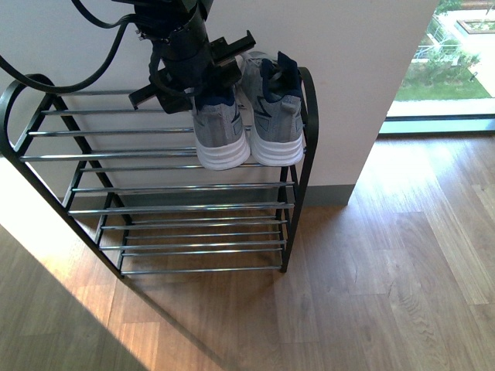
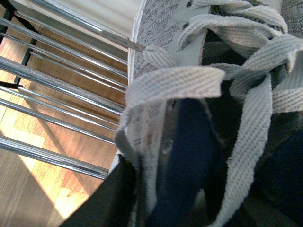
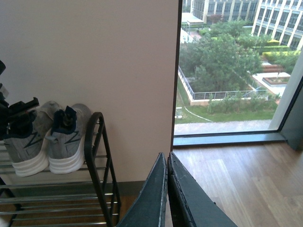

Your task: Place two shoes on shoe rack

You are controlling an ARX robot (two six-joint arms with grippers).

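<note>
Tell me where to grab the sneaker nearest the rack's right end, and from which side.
I'd grip the sneaker at its navy heel collar, coming from above and the front. The heel faces the robot, opening upward; the wall backs the toe, and the other sneaker and the rack's side frame crowd its sides.

Bright daylight from window [image 3: 227,71], hard shadows
</note>
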